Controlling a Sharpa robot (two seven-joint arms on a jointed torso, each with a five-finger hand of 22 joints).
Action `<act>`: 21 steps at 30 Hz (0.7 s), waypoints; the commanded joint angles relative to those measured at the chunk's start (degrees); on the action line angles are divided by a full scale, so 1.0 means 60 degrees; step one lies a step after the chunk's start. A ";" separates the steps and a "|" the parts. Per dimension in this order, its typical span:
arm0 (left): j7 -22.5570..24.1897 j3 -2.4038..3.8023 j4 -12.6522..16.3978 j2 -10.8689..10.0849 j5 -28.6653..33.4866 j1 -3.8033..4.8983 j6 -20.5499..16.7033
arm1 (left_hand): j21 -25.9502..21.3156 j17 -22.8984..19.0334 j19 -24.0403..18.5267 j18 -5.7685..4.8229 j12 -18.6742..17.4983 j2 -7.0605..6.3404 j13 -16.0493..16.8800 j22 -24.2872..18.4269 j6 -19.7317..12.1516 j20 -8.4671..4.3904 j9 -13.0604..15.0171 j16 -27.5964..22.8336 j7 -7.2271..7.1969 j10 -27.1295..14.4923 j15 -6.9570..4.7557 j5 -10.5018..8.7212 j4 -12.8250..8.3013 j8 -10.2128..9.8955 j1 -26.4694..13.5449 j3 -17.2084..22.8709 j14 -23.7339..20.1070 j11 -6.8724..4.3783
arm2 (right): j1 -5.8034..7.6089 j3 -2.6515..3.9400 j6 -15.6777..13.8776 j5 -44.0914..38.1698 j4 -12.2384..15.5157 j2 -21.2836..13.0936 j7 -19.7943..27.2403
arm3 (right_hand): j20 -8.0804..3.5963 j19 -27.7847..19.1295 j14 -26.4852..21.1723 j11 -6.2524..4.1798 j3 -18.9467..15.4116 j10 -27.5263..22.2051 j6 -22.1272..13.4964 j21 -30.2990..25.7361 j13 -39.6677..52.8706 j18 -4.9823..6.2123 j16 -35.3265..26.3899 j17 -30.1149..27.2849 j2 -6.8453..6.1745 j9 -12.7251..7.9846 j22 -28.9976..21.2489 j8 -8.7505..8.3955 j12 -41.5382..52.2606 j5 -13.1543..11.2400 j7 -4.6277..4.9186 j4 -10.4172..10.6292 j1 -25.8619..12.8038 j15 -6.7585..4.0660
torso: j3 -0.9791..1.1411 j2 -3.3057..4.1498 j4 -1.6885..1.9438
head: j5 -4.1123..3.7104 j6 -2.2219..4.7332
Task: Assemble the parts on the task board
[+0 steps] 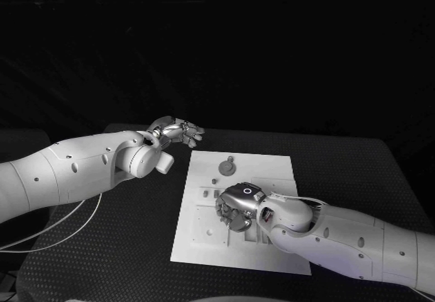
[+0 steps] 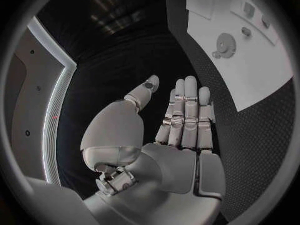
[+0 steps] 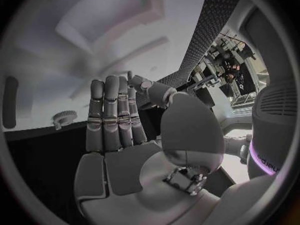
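The white task board (image 1: 264,165) lies in the middle of the black table. A round gear-like part (image 1: 227,167) sits on its far half, and small pieces (image 1: 214,182) lie near its left edge. My right hand (image 1: 236,206) hovers over the board's middle, its fingers (image 3: 115,116) curled and side by side, perhaps holding something. My left hand (image 1: 178,131) is raised off the board's far left corner. Its fingers (image 2: 187,116) are stretched out and empty. The left wrist view shows the board (image 2: 263,71), the gear (image 2: 224,45) and a small piece (image 2: 246,32).
The black textured table mat (image 1: 136,233) spreads to both sides of the board. A thin white cable (image 1: 68,229) trails below my left arm at the left edge. My right forearm (image 1: 340,236) crosses the board's right edge.
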 commanded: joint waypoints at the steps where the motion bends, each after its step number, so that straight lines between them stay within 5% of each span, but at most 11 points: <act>1: 0.0066 0.0008 0.0016 0.0001 0.0049 0.0031 0.0116 | -0.0038 0.0017 0.0061 -0.0008 0.0044 0.0014 0.0014 0.0012 -0.0058 -0.0078 -0.0001 -0.0067 -0.0021 -0.0080 0.0010 0.0021 0.0011 0.0033 -0.0072 -0.0049 0.0043 0.0017 | -0.0013 -0.0006 0.0219 0.0043 0.0041 -0.0029 0.0039 | -0.0050 0.0041 0.0061 0.0001 0.0018 0.0056 0.0039 0.0062 -0.0004 0.0135 -0.0057 0.0010 0.0101 0.0020 0.0016 0.0027 -0.0047 -0.0002 0.0002 -0.0025 0.0011 -0.0012 | 0.0002 0.0001 0.0010 | 0.0005 -0.0023; 21: 0.0054 0.0008 0.0025 -0.0007 0.0049 0.0038 0.0128 | -0.0047 0.0032 0.0064 -0.0009 0.0054 0.0013 0.0015 0.0017 -0.0065 -0.0077 0.0000 -0.0083 -0.0019 -0.0093 0.0011 0.0021 0.0010 0.0034 -0.0076 -0.0053 0.0046 0.0020 | -0.0012 -0.0055 0.0418 -0.0127 -0.0037 0.0036 -0.0159 | -0.0051 0.0039 0.0066 0.0000 0.0004 0.0060 0.0036 0.0061 0.0007 0.0135 -0.0078 0.0038 0.0120 0.0035 0.0025 0.0020 -0.0061 -0.0001 0.0003 -0.0047 -0.0002 -0.0012 | 0.0000 0.0002 0.0002 | 0.0015 -0.0061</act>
